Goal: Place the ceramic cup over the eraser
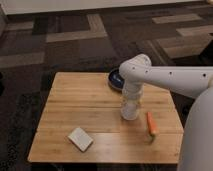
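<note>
My white gripper hovers over the wooden table [80, 97], right of its middle. My gripper [131, 101] points straight down, and the white arm reaches in from the right. The wrist leads down to the gripper. The eraser is hidden in this view; no black block shows anywhere on the table.
A dark blue shallow bowl [115, 78] sits at the table's far edge, partly behind my arm. An orange carrot-like stick [150, 123] lies just right of my gripper. A flat white square pad [80, 138] rests near the front left. Patterned carpet surrounds the table.
</note>
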Robot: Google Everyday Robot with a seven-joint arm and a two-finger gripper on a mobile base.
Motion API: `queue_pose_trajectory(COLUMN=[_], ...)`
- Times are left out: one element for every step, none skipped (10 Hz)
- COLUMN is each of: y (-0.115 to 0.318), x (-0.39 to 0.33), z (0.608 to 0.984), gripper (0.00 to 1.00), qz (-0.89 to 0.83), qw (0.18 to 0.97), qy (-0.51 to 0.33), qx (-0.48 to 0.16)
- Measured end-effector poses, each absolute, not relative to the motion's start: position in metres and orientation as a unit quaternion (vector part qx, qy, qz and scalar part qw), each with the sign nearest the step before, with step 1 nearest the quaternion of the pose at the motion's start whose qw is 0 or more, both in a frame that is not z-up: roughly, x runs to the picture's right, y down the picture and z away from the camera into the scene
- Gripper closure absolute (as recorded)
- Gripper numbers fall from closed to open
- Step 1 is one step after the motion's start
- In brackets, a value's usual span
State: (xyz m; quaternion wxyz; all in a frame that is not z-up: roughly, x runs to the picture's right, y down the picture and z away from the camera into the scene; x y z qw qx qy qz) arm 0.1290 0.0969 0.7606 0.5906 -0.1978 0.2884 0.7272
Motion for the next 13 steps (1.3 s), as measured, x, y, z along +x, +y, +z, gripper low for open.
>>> queue_pose_trajectory(y=[0.097,0.0972,0.0978,0.0984,0.0978,0.0977,0.0977,0.0974,0.0974,0.0974,0.0974,0.0974,0.0974], x=[0.1289,0.1287,0.1285,0.1274,0.1264,0.1261,0.1263,0.1265,0.1265,0.1266,0.1268,0.1269,0.127], z=[0.7606,0.7608,0.7611,0.7617,0.762,0.762,0.762,0.762,0.762,0.762,0.7619,0.7619,0.7619], gripper=[0.46,0.46,0.46,0.46,0.46,0.46,0.46,0.46,0.46,0.46,0.46,0.46,0.46], qz=[0.727,0.727,0.727,0.726,0.726,0.726,0.726,0.727,0.727,0.727,0.727,0.727,0.727], qw=[0.591,0.591,0.591,0.591,0.591,0.592,0.591,0.591,0.591,0.591,0.591,0.591,0.591], qy=[0.288,0.288,0.289,0.289,0.288,0.288,0.288,0.287,0.287,0.287,0.288,0.288,0.288], qx=[-0.198,-0.198,-0.199,-0.199,-0.2,-0.2,-0.2,-0.199,-0.199,-0.199,-0.199,-0.199,-0.199])
